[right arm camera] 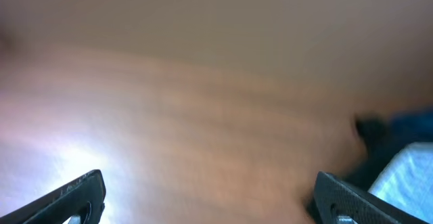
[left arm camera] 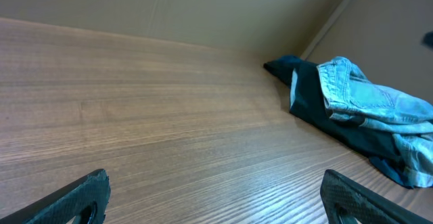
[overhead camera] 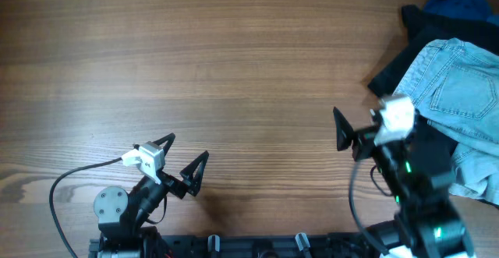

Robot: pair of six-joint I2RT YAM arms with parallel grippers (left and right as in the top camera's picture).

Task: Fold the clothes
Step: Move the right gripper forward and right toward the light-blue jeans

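Note:
The clothes, a light-blue faded denim garment point(overhead camera: 460, 94) with a stitched patch pocket, lie crumpled at the table's right edge on top of a black garment point(overhead camera: 394, 67). The denim also shows in the left wrist view point(left arm camera: 369, 99) and, blurred, at the lower right of the right wrist view point(right arm camera: 409, 173). My right gripper point(overhead camera: 351, 133) is open and empty just left of the pile, not touching it; its fingers frame bare wood point(right arm camera: 213, 204). My left gripper point(overhead camera: 181, 158) is open and empty near the front edge, far left of the pile point(left arm camera: 213, 207).
The black garment point(left arm camera: 318, 102) spreads under and beyond the denim. A dark blue cloth point(overhead camera: 460, 1) lies at the far right corner. The wooden table point(overhead camera: 195, 55) stretches left of the pile. A black cable point(overhead camera: 78, 172) loops by the left arm's base.

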